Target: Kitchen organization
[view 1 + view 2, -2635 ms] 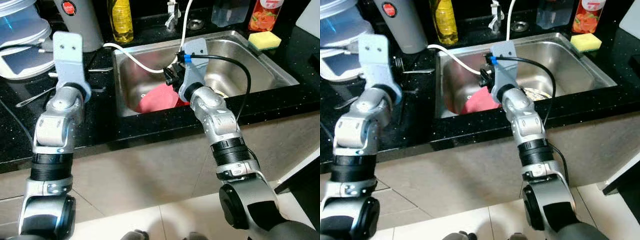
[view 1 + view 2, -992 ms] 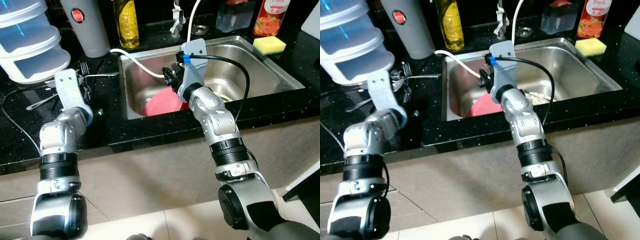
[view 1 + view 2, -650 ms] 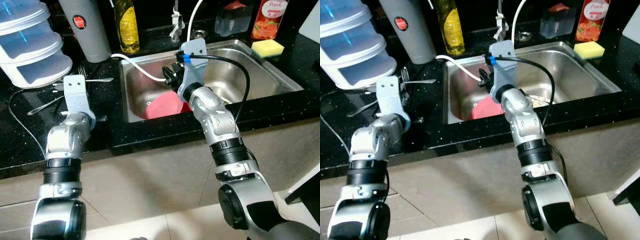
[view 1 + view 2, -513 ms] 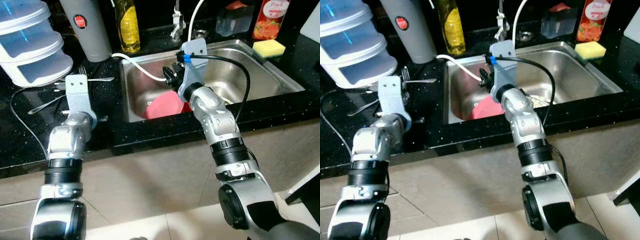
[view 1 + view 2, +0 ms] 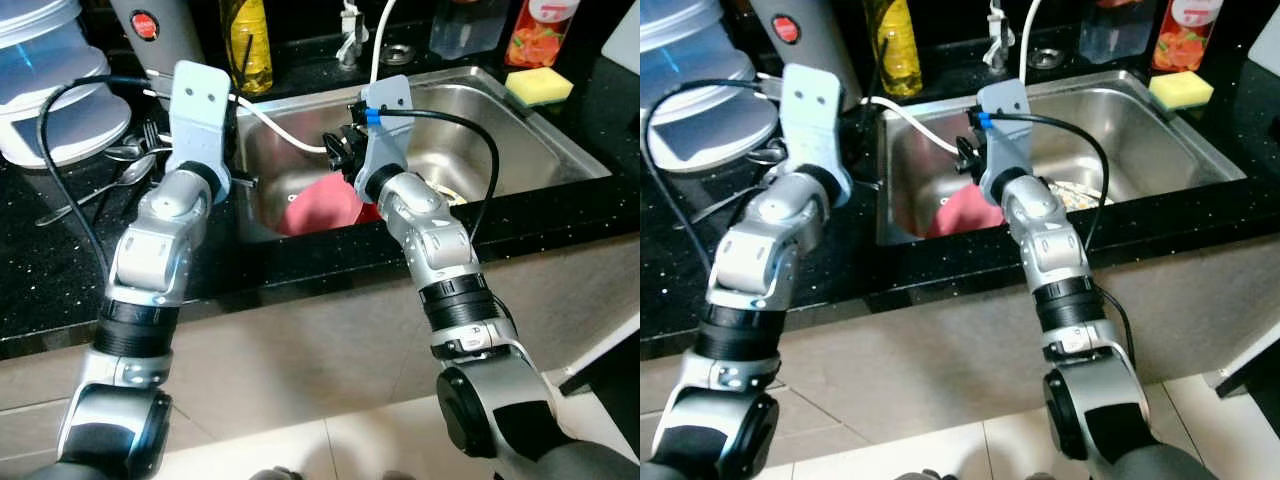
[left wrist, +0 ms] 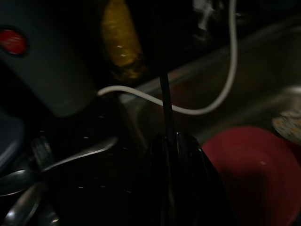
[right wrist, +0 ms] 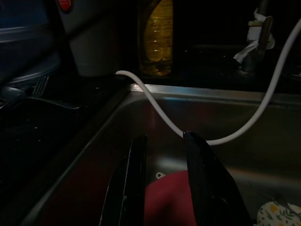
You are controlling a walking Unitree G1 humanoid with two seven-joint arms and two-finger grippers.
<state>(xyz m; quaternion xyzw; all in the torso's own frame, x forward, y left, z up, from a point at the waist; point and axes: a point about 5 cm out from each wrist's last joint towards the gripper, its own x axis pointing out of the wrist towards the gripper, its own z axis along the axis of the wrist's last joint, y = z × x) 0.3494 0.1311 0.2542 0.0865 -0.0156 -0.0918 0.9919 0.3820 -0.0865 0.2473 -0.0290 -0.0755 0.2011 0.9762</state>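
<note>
Red bowl (image 5: pixel 325 205), yellow sponge (image 5: pixel 539 86), white hose (image 5: pixel 285 128), speckled black counter (image 5: pixel 50 270).

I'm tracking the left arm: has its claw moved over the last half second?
Yes. The left claw has swung from over the cutlery on the counter toward the sink, now at its left rim near the red bowl.

The two head views look forward and down from above onto the black counter (image 5: pixel 60 270) and steel sink (image 5: pixel 520 120), near enough to cut the scene at the bottles. Each wrist view looks low along its own fingers (both rather dark) toward the sink's back left corner; all four share the white hose (image 7: pixel 155 110), yellow bottle (image 6: pixel 120 40) and red bowl (image 5: pixel 325 205).
</note>
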